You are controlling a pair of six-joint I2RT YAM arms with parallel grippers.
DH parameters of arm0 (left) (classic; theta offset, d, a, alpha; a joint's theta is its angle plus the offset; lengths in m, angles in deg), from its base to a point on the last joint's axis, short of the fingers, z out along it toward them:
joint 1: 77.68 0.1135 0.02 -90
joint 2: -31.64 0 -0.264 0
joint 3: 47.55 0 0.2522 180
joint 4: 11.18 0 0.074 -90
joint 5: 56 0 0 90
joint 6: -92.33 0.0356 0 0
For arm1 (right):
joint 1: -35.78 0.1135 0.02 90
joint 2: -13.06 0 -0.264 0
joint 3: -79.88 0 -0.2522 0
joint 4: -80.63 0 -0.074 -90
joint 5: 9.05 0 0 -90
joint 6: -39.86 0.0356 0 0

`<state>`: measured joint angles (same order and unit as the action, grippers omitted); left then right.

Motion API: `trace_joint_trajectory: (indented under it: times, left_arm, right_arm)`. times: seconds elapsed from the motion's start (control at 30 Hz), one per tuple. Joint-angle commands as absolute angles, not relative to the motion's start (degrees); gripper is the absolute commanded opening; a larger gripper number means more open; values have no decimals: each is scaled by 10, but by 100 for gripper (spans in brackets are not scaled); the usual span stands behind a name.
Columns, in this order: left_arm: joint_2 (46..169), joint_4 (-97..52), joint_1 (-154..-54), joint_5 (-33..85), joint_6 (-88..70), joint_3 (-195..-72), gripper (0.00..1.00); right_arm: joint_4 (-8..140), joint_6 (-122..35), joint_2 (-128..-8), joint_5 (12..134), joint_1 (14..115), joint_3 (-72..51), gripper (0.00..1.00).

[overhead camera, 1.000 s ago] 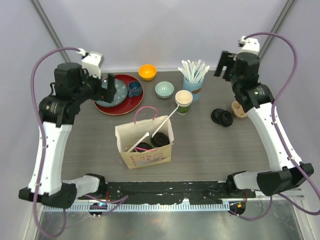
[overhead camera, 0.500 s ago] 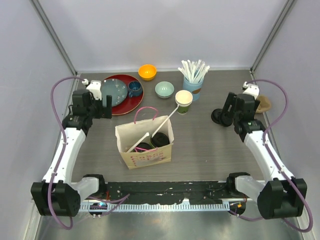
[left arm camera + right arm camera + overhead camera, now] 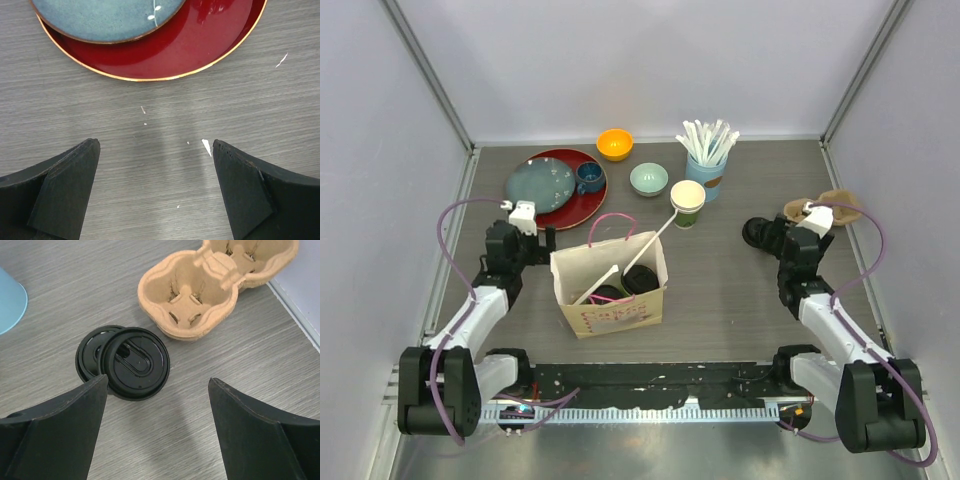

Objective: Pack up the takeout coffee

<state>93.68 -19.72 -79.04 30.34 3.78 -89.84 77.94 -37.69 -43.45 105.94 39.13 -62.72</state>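
Grippers on both arms stand wide open and hold nothing. The right gripper hangs low over the grey wood-grain table. Its jaws frame two round black plastic lids, one lapped over the other, just beside a brown moulded-pulp cup carrier. The left gripper faces bare table in front of a red round plate that carries a blue-grey plate.

The two nested green-patterned paper cups in plain sight stand upright and unlidded toward the back of the table, just beside a light-blue cup of white sticks. A cream paper bag with pink handles stands open between the arms. Two dark round shapes lie inside it; what they are cannot be determined.

Assessment: the lids are probably light, thin and slick, and they lie flat with little edge to catch. The upper one, raised on its neighbour, offers the better rim to pinch. Each cup looks light and thin-walled, liable to crush or tip. It should be gripped gently across the wall below the rolled rim.
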Motion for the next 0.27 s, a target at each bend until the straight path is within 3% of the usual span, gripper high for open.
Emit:
trace_joint_trajectory:
  times: [0.0, 0.23]
  left_arm:
    - [937, -45, -786, 293, 31, -864, 100]
    - [940, -51, -786, 283, 29, -861, 100]
  right_arm:
    - [892, -369, -431, 1067, 393, -654, 86]
    - [899, -374, -428, 1066, 392, -659, 84]
